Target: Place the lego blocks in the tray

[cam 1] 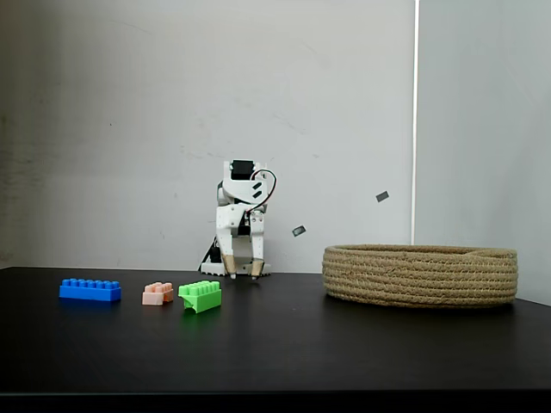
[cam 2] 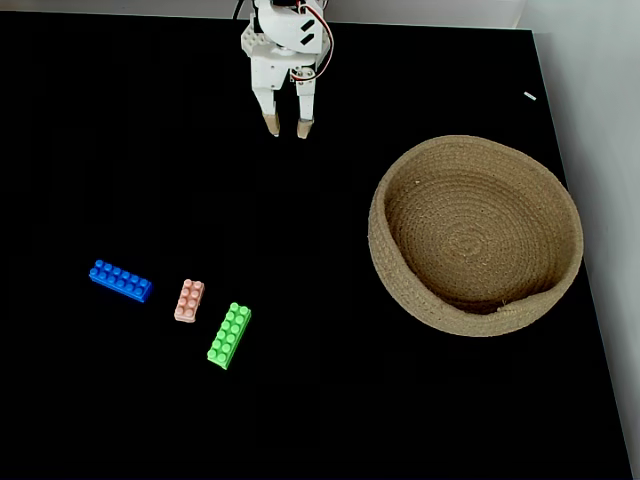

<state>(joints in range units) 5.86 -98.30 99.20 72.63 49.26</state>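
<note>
Gripper: the white arm's gripper (cam 2: 286,128) sits at the far edge of the black table (cam 2: 300,400), fingers pointing down toward the surface, tips a little apart, and nothing between them. It's empty.
Gripper, side-on: in the low fixed view it (cam 1: 242,274) hangs with its tan-tipped fingers just above the tabletop, well behind the bricks.
Blue brick: long and flat, leftmost of the row (cam 2: 120,281); in the top-down view its long axis runs from upper left to lower right. Seen from the side (cam 1: 89,290) it lies flat, studs up.
Pink brick: the small one (cam 2: 189,300), between the other two, long axis running near vertical in the top-down view, apart from both neighbours.
Green brick: (cam 2: 229,335) right end of the row, long axis slanting from lower left to upper right. From the side (cam 1: 201,295) it sits closest to the camera.
Tray: the coiled rope basket (cam 2: 400,190) sits on the right side of the table, well apart from the bricks, with nothing inside.
</note>
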